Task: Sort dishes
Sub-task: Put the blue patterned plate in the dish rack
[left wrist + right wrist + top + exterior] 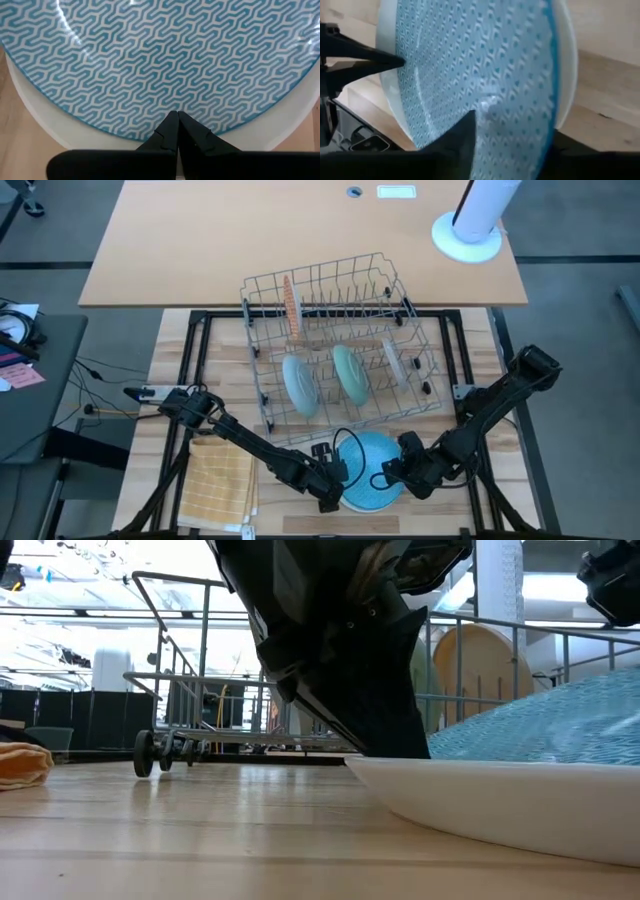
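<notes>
**Both claws at the blue plate on the near surface**

The left claw [330, 498] sits at the near-left rim of the blue plate [368, 470], its two dark fingers [170, 132] pressed together with tips touching over the plate's edge and the white plate under it. The right claw [392, 476] is at the plate's right rim, one finger [465, 135] lying over the patterned face; whether it pinches the rim I cannot tell.

The blue plate is round, its face covered in a fine teal-and-white zigzag pattern out to a thin blue edge. The low view shows a separate white plate beneath it resting on the pale wooden surface [175, 370], the patterned face rising toward the right. The plate lies just in front of the rack, apart from it.

The grey wire rack [340, 340] stands in the middle of the surface. In it, on edge between the tines:
- an orange plate [292, 305] near the back-left
- a pale teal plate [299, 385] front-left
- a second teal plate [351, 374] beside it, at the centre
- a whitish plate [394, 364] to the right

A yellow checked cloth [220, 478] lies flat at the near-left corner of the surface, beside the left arm. A tan desk [200, 240] stands beyond the surface, with a white round-based post [468, 230] on its far right.
</notes>
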`<state>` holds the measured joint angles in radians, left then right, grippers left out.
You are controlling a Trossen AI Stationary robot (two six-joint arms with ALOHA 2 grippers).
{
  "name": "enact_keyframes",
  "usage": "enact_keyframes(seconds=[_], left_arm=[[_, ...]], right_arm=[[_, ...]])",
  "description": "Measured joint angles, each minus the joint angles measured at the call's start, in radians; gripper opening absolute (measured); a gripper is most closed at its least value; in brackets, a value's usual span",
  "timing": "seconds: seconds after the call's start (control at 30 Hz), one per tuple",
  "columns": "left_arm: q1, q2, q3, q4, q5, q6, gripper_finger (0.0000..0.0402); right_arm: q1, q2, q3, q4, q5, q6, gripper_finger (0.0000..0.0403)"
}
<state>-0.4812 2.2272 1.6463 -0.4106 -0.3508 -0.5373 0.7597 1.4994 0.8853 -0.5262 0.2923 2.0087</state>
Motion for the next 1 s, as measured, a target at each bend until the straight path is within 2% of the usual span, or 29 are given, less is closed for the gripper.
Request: enact_keyframes(seconds=[0.13,0.2,0.4,0.6,0.87,1.0], left_arm=[[0.000,0.000,0.000,-0.003,0.002,-0.015,0.0000],[-0.001,0.000,0.000,-0.002,0.002,-0.035,0.0000],[0.000,-0.025,0.005,-0.020,0.043,-0.110,0.0000],[-0.003,-0.078,0.089,-0.113,0.111,-0.211,0.0000],[-0.009,-0.164,0.205,-0.140,0.103,-0.238,0.0000],[-0.008,-0.199,0.271,-0.185,0.037,-0.244,0.0000]], right_arm=[[0.015,-0.003,0.000,0.007,0.019,0.007,0.0047],[0.024,-0.007,0.005,0.015,0.028,0.008,0.0017],[0.068,-0.037,0.003,-0.026,0.058,0.048,0.0009],[0.113,-0.106,0.001,-0.086,0.071,0.057,0.0003],[0.175,-0.177,-0.001,-0.088,0.078,-0.011,0.0002],[0.204,-0.233,-0.001,-0.057,0.090,-0.054,0.0002]])
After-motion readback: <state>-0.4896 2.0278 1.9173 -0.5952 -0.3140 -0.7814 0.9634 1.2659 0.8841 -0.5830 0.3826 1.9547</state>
